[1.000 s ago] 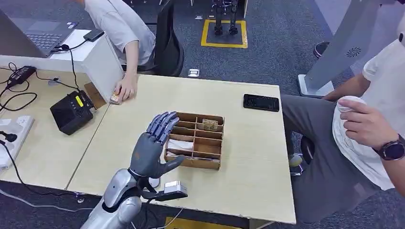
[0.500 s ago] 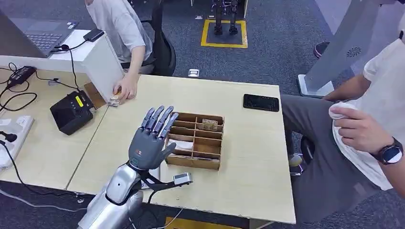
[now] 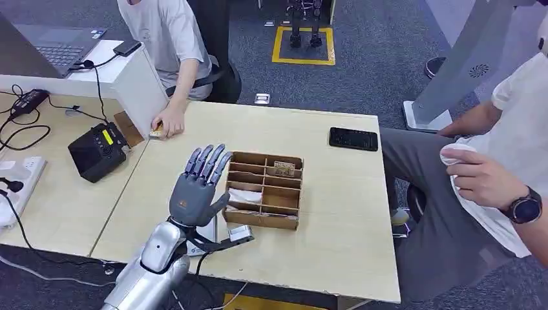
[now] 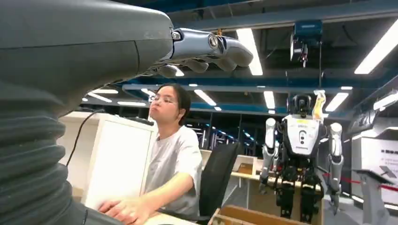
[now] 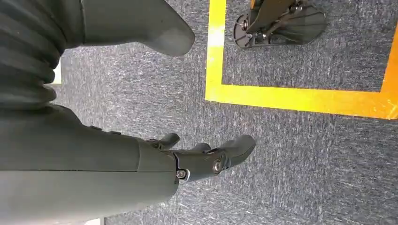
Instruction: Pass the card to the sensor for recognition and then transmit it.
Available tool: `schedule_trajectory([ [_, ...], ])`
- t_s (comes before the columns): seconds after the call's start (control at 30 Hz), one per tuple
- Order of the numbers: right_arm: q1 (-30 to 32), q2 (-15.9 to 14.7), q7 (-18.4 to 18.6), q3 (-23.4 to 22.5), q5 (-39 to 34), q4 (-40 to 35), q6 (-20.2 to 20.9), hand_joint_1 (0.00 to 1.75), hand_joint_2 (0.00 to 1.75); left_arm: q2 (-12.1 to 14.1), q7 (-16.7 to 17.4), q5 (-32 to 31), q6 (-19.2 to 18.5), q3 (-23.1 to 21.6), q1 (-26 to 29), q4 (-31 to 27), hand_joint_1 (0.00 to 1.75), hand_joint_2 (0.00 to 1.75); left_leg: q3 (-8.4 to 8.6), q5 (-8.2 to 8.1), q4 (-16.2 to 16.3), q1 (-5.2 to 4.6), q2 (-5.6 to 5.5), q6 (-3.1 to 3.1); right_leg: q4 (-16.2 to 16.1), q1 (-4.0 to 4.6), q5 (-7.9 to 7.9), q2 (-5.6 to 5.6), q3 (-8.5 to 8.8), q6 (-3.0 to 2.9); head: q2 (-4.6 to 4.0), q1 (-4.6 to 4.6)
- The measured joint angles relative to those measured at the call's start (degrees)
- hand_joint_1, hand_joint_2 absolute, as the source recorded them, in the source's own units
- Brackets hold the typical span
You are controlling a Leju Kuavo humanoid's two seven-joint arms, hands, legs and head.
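A wooden divided box (image 3: 263, 219) stands mid-table. One compartment holds a white card (image 3: 245, 196), and a small card (image 3: 282, 168) stands in a far one. The black sensor device (image 3: 97, 152) sits on the neighbouring table to the left. My left hand (image 3: 194, 190) hovers just left of the box with fingers straight and apart, holding nothing. In the left wrist view the left hand (image 4: 117, 51) has its fingers (image 4: 211, 47) stretched out, with the box rim (image 4: 253, 216) beyond them. My right hand (image 5: 141, 159) hangs over the carpet, loosely spread, holding nothing.
A person seated at the far left rests a hand (image 3: 167, 121) on a small item by a white panel (image 3: 139, 87). A black phone (image 3: 353, 139) lies at the far right of the table. Another person (image 3: 497, 174) sits close on the right. Cables and a power strip (image 3: 16, 181) lie at the left.
My left hand has drifted left, away from over the box's near-left compartments, still spread and holding nothing. The person on the right shifted a hand slightly.
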Motion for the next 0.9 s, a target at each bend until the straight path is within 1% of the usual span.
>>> schedule_trajectory([
  [0.4,-0.01,0.00,-0.31,0.00,0.02,0.00,0.35,0.00,1.75,0.09,-0.04,-0.39,-0.44,0.61,-0.19,2.58,0.00,1.75,0.00,0.00,0.00,0.00,0.00,0.00,0.00,0.00,0.00,0.00,0.00,0.00,0.00,0.00],
  [0.43,-0.01,0.00,-0.31,0.00,0.07,0.00,0.35,0.00,1.75,0.09,-0.26,-0.46,-0.90,0.61,-0.19,2.71,0.00,1.75,0.00,0.00,0.00,0.00,0.00,0.00,0.00,0.00,0.00,0.00,0.00,0.00,0.00,0.00],
  [0.53,0.00,0.00,-0.31,0.00,0.07,0.00,0.52,0.00,1.75,0.09,-2.03,2.67,-4.20,0.61,-0.20,2.91,0.00,1.75,0.00,0.00,0.00,0.00,0.00,0.00,0.00,0.00,0.00,0.00,0.00,0.00,0.00,0.02],
  [0.63,0.00,0.00,-0.31,0.00,0.05,0.00,0.52,0.00,1.75,0.11,-2.47,3.56,-5.00,0.61,-0.23,3.02,0.00,1.75,0.00,0.00,0.00,0.00,0.00,0.00,0.00,0.00,0.00,0.00,0.00,0.00,0.00,0.00],
  [0.77,-0.01,0.00,-0.31,0.00,0.07,0.00,0.50,0.00,1.75,0.31,-4.22,8.09,-8.07,0.61,-0.56,3.04,0.00,1.75,0.00,0.00,0.00,0.00,0.00,0.00,0.00,0.00,0.00,0.00,0.00,0.00,0.00,0.00],
  [0.9,-0.01,0.00,-0.31,0.00,0.09,0.02,0.42,0.00,1.75,0.85,-4.24,8.40,-9.53,0.61,-1.06,3.04,0.00,1.75,0.00,0.00,0.00,0.00,0.00,0.00,0.00,0.00,0.00,0.00,0.00,0.00,0.00,0.00],
])
